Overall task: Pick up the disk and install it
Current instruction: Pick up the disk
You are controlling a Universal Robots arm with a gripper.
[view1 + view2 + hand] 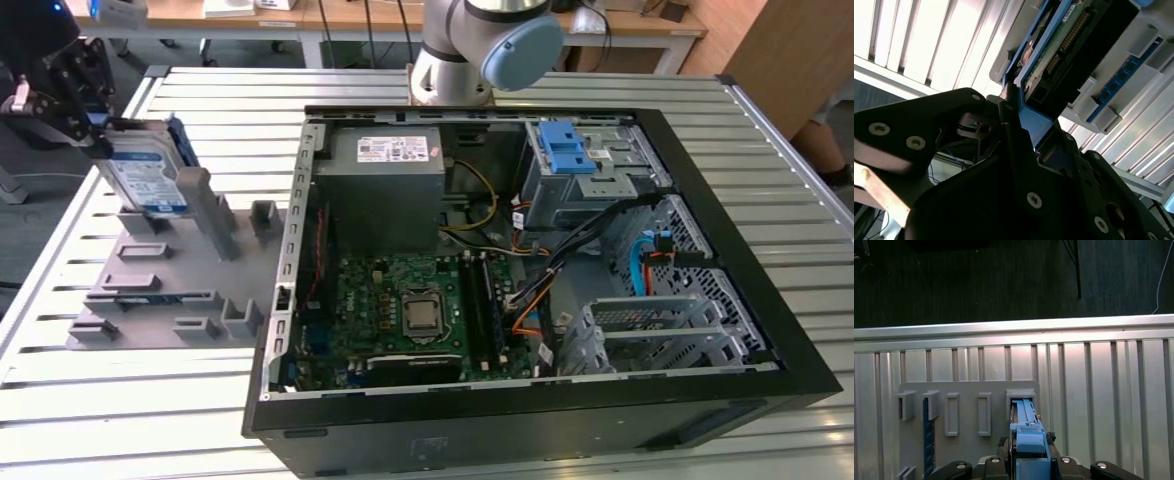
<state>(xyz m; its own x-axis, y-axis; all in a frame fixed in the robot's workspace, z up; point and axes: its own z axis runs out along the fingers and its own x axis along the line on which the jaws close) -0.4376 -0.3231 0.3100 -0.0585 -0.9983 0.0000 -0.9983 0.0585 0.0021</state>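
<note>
Firstly, my claw (91,118): black fingers (1011,125) pressed together on the disk (140,170), pinching its blue frame at the upper end.

Item, disk:
- Flat and rectangular, standing upright on edge.
- The silver face carries a white-and-blue label and is turned toward the exterior view.
- Blue plastic frame runs along the edges.
- In the second wrist view the other face shows a green circuit board with a row of connector pins.
- In the first wrist view its lower end sits in a slot of the rack (174,290).
- It stands at the rack's far end, to the exterior view's left of the case (534,420).

Item, rack:
- Grey, with upright posts and several narrow slots.
- It lies on the slatted metal table (134,400).
- One slot holds the disk.
- Another holds a blue strip (928,440), set edgewise.

Item, case:
- Black, lying on its side with the panel off, just beside the rack on the exterior view's right.
- Contents:
  - a grey power supply (380,190) with a white sticker, at the far end;
  - a green motherboard (400,310) nearer the camera;
  - a grey drive cage (587,185) topped by a blue latch (567,150);
  - cables (534,260) in black, orange, yellow and blue, strung between these.

Item, arm base (481,50): grey, standing behind the case.
</note>
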